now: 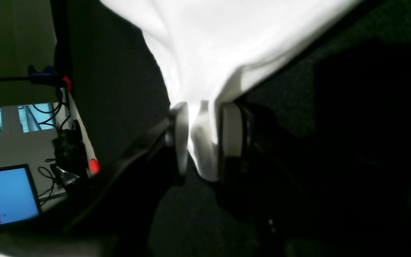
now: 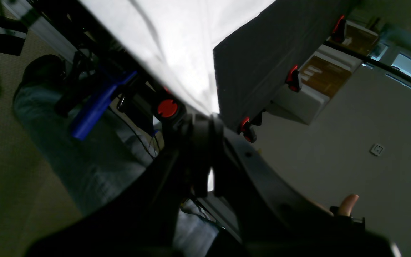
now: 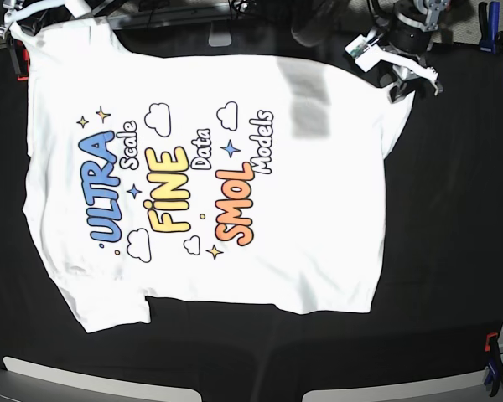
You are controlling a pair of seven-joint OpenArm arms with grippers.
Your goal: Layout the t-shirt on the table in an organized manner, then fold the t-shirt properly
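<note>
T-shirt [image 3: 210, 180] lies print side up on the table [image 3: 453, 226], spread wide across the black cloth. Lettering in blue, yellow and orange runs sideways in the base view, with small clouds and stars around it. One sleeve sticks out at the shirt's lower left corner in that view. Cloth mostly flat, a faint grey shadow patch near the shirt's upper right.

Left gripper [image 1: 203, 141] sits at the shirt's upper right corner in the base view. Wrist view shows a bunched white fold of the t-shirt [image 1: 205, 53] between the two pale pads, jaws still part open around it. Fabric fans out wide beyond the pads.

Right gripper [image 2: 211, 123] sits at the shirt's upper left corner in the base view, right at the picture's edge. Its fingers stand together, and a thin edge of white shirt [image 2: 177, 46] runs into the tip and shows again below it; the grip looks clamped on the cloth, though the dark fingers hide the contact itself.

Beyond the shirt, red clips [image 2: 294, 79] hold the black cloth at the table edge. A lit monitor [image 1: 5, 196] stands off the table's side, seen from the left wrist.
</note>
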